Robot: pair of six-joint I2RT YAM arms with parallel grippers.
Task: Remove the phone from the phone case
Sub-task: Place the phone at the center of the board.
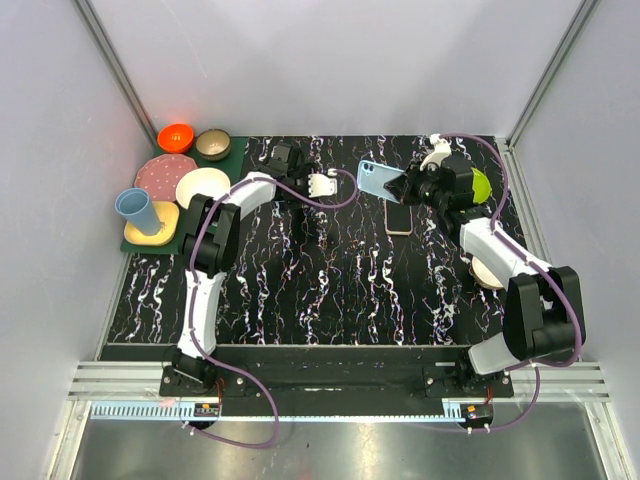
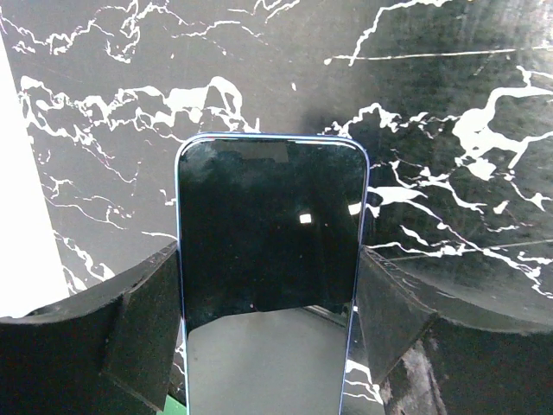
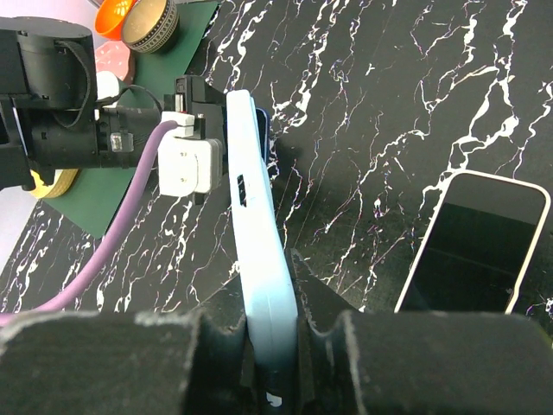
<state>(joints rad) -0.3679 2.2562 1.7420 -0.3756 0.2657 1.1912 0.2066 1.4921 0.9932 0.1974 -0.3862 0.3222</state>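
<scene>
Light-blue phone case (image 1: 378,178) is held off the table (image 1: 330,290) near the rear edge, a little right of centre, between the two arms. The right gripper (image 3: 272,298) is clamped across the case's thickness at one end. In the right wrist view the case stands on edge, with a finger pressed to each face. A darker blue edge shows beside the case's far end; that is the phone, already free of the case.

The left gripper (image 2: 270,277) is well to the left of the case, low over the table, jaws set wide, with one finger (image 2: 147,320) against each long side of the phone (image 2: 270,225). The screen is dark and faces the left wrist camera, with a thin blue rim around it.

A second phone (image 1: 398,217) with a pale frame lies flat, screen up, on the table just on the near side of the held case, apart from both grippers.

Rear-left corner: green mat (image 1: 237,156) carrying an orange bowl (image 1: 176,137), brown bowl (image 1: 213,144), pink plate (image 1: 164,175) and cream plate (image 1: 202,187). A blue cup (image 1: 137,212) stands on a yellow plate (image 1: 160,228).
</scene>
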